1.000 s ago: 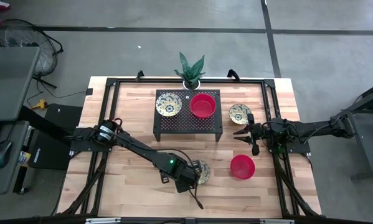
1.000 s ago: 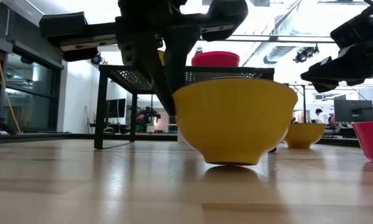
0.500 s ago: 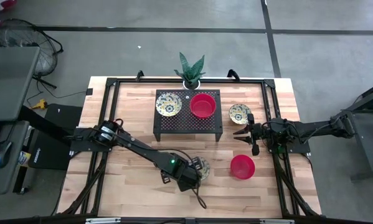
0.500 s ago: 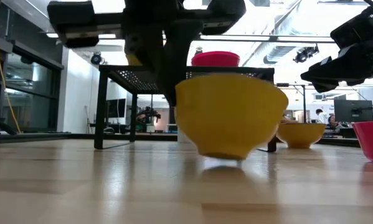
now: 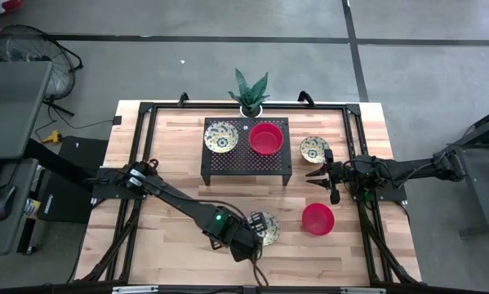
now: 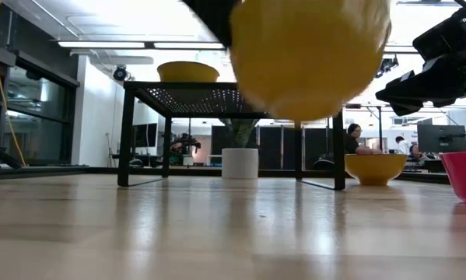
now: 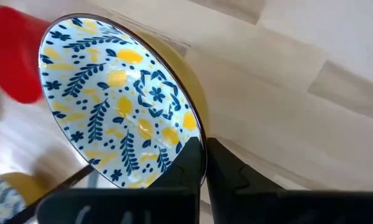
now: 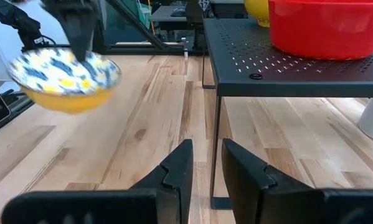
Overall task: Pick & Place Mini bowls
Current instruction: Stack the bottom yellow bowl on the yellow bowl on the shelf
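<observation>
Above the near half of the table, 1 patterned bowl (image 5: pixel 265 227) is held clear of the wood, tilted, its rim pinched between the fingers of the left gripper (image 7: pixel 202 163); slippage is judged possible, since only 1 thin edge is gripped.

Lifted patterned bowl (image 6: pixel 310 58) blurred and cut by the low view's top edge, left claw (image 7: pixel 205 158) hiding that bowl's near rim, red bowl (image 7: pixel 12 62) blurred at the left wrist view's upper left.
</observation>
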